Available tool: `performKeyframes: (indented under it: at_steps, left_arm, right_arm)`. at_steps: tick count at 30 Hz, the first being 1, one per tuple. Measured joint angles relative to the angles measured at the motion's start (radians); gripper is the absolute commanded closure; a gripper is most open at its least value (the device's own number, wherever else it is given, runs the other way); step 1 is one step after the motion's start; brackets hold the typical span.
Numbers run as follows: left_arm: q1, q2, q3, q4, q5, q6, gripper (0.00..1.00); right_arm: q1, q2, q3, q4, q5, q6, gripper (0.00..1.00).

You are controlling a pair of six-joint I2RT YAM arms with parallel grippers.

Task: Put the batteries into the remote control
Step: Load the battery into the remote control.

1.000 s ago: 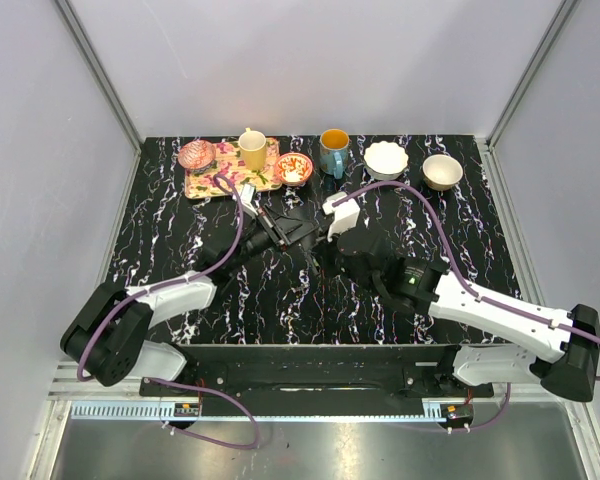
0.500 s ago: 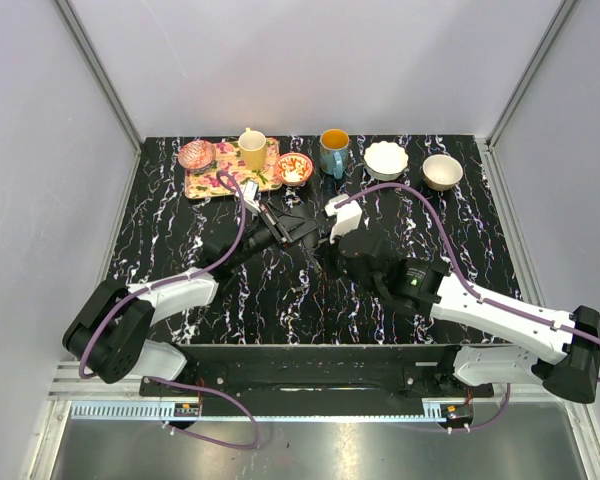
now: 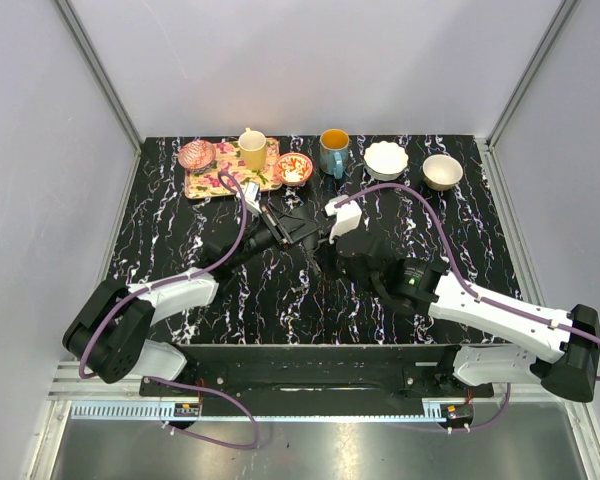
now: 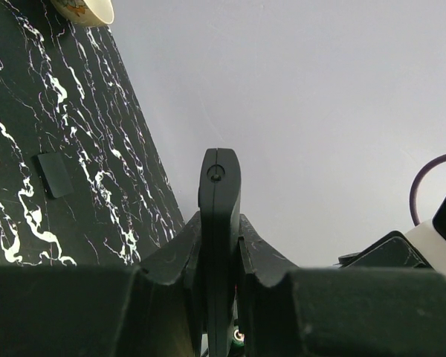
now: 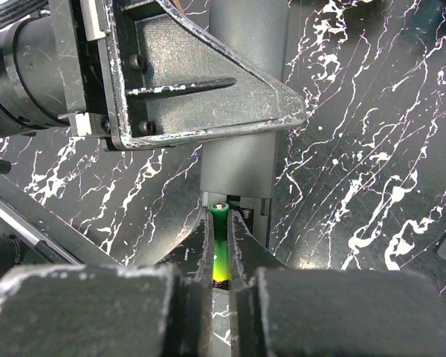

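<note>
1. Remote control (image 5: 238, 167): slim dark bar, seen edge-on from the left wrist. It is held above the table (image 3: 180, 250), nearer the arms than the teal mug (image 3: 333, 152) and slightly left of it. The left gripper (image 4: 220, 223) is clamped on its flanks. An open battery slot with a spring shows at one end.
2. Battery (image 5: 218, 249): a thin cylinder, green shading to yellow, with a metal cap. It sits in the remote's slot just beyond the right gripper's fingertips, its capped end at the slot's mouth.
3. Tray (image 3: 202, 185): pink and patterned, left of the mug. It carries a yellow cup (image 3: 252, 151) and a pink bowl (image 3: 196, 155).
4. Teal mug: the inside shows orange-brown.
5. White bowl (image 3: 386, 160): just right of the mug, contents unclear.
6. Beige bowl (image 3: 442, 172): further right of the mug.
7. Red-and-white bowl (image 3: 294, 168): just left of the mug, contents unclear.
</note>
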Motion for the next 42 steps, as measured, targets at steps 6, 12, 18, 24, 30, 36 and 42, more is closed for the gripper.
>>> performKeyframes:
  at_steps: [6, 12, 18, 24, 30, 36, 42]
  left_arm:
    - [0.000, 0.000, 0.000, 0.000, 0.002, 0.000, 1.00]
    - [-0.003, 0.000, 0.000, 0.001, 0.002, -0.001, 1.00]
    - [-0.002, 0.000, 0.000, 0.008, -0.005, -0.001, 1.00]
    - [-0.001, 0.002, 0.000, 0.024, -0.009, -0.003, 1.00]
    - [-0.001, 0.002, 0.000, 0.033, -0.013, -0.006, 1.00]
    - [-0.001, 0.002, 0.000, 0.061, -0.019, -0.017, 1.00]
    - [-0.001, 0.004, 0.000, 0.081, -0.024, -0.028, 1.00]
  right_arm:
    - [0.000, 0.001, 0.005, -0.011, -0.001, 0.014, 0.87]
    - [0.000, 0.002, 0.013, -0.027, -0.003, 0.027, 0.74]
    - [0.002, 0.006, 0.015, -0.053, -0.024, 0.045, 0.60]
    - [0.006, 0.010, 0.035, -0.078, -0.028, 0.053, 0.55]
    - [0.009, 0.014, 0.054, -0.090, -0.026, 0.062, 0.45]
    - [0.014, 0.024, 0.092, -0.116, -0.013, 0.066, 0.40]
    - [0.016, 0.035, 0.145, -0.141, 0.016, 0.064, 0.37]
